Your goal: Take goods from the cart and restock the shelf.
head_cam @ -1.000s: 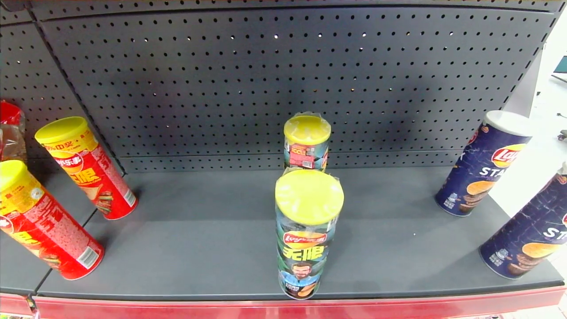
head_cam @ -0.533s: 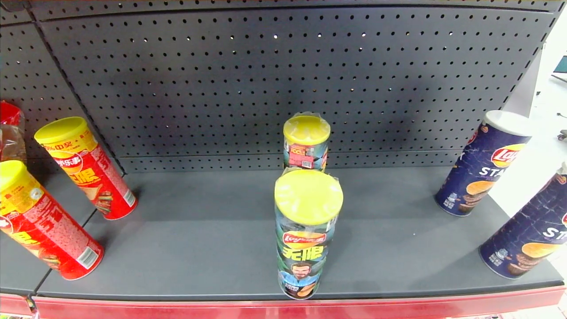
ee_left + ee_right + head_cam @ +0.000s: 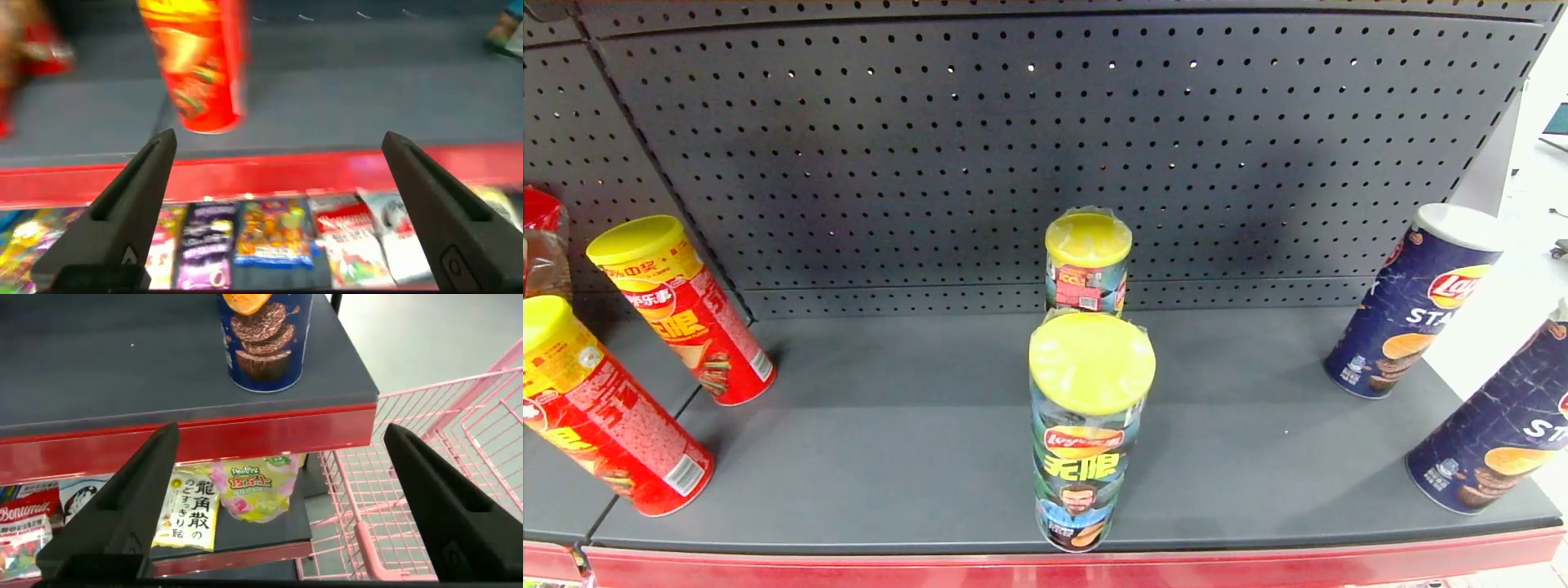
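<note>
A grey shelf board [image 3: 915, 441] carries two yellow-lidded green chip cans, one at the front edge [image 3: 1086, 441] and one at the back [image 3: 1088, 261]. Two red cans [image 3: 682, 306] [image 3: 600, 408] stand on the left and two blue cans [image 3: 1413, 302] [image 3: 1494, 441] on the right. My left gripper [image 3: 279, 139] is open and holds nothing, in front of the shelf's red lip, with a red can [image 3: 200, 65] beyond it. Open and holding nothing as well, my right gripper [image 3: 283, 429] is before the lip below a blue can [image 3: 265, 335]. The pink wire cart [image 3: 441, 457] stands beside the shelf's end.
A perforated back panel [image 3: 1045, 163] rises behind the cans. Wide bare stretches of board lie between the can groups. A lower shelf holds snack bags [image 3: 274, 233] [image 3: 253, 486]. A red bag [image 3: 543, 237] sits at the far left.
</note>
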You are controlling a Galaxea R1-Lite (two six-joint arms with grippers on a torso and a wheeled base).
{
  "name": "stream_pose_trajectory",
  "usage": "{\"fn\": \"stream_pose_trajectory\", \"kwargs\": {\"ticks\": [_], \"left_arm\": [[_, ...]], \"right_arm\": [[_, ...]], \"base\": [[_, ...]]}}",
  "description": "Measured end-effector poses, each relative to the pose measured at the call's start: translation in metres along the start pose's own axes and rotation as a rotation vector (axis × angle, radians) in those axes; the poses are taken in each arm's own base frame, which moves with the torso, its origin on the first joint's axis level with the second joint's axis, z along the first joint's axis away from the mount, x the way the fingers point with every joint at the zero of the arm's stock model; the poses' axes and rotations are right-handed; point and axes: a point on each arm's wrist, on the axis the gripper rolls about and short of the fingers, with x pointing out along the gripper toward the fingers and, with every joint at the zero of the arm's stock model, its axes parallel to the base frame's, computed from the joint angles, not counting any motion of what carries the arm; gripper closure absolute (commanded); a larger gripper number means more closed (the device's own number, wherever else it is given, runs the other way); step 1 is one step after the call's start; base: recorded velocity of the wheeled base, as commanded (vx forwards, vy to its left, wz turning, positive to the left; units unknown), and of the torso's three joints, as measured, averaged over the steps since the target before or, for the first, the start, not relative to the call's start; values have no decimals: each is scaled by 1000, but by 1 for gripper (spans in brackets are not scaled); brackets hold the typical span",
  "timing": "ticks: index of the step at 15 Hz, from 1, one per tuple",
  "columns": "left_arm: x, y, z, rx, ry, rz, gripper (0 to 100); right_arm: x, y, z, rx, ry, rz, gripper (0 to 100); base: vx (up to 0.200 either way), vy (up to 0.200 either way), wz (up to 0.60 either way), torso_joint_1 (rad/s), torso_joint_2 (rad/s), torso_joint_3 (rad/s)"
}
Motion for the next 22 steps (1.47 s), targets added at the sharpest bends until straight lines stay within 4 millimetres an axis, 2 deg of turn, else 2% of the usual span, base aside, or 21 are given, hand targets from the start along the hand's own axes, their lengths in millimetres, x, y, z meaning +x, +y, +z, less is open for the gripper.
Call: {"fn": "stream_pose_trajectory", "kwargs": {"ticks": [4, 10, 22], "left_arm": [[1, 0, -2, -23, 9, 15, 0], [1, 0, -3, -23, 9, 16, 0], [1, 0, -3, -23, 10, 15, 0]], "right_arm": [[0, 0, 0, 0, 1, 0, 0], [0, 0, 0, 0, 2, 0, 0], [0, 0, 0, 3, 3, 1, 0]], "base": [[0, 0, 0, 0, 0, 0], [-200, 0, 0, 7, 5, 2], [0, 0, 0, 0, 0, 0]]}}
